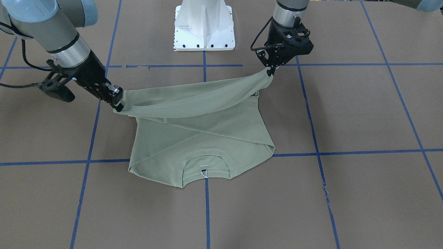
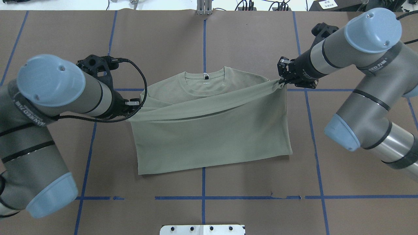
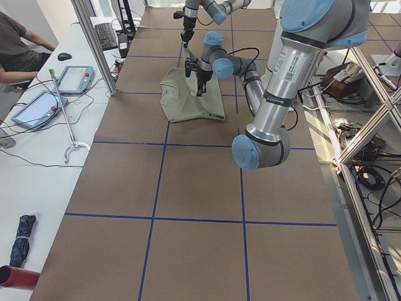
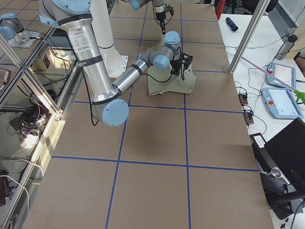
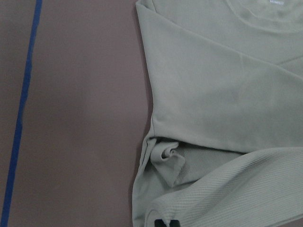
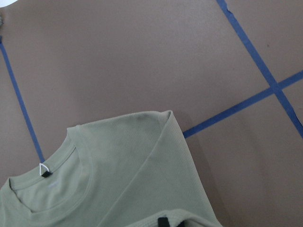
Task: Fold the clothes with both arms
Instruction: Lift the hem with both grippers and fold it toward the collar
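Note:
The sage-green shirt (image 2: 212, 137) lies on the brown table with its ribbed collar (image 2: 204, 83) on the far side from the robot. Its near edge is lifted and stretched taut between both grippers, above the rest of the cloth. My left gripper (image 2: 133, 105) is shut on one end of that raised edge, also seen at the left gripper (image 1: 269, 71). My right gripper (image 2: 280, 81) pinches the other end, the right gripper (image 1: 117, 103) hanging lower in the front view. Ribbed fabric (image 5: 227, 189) fills the bottom of the left wrist view. The right wrist view shows the shirt's collar (image 6: 52, 189).
The white pedestal base (image 1: 204, 31) stands at the robot's side of the table. Blue tape lines (image 2: 203, 182) grid the brown surface. A side bench with tablets (image 3: 75, 78) and a seated person (image 3: 19, 44) runs beyond the table's far edge.

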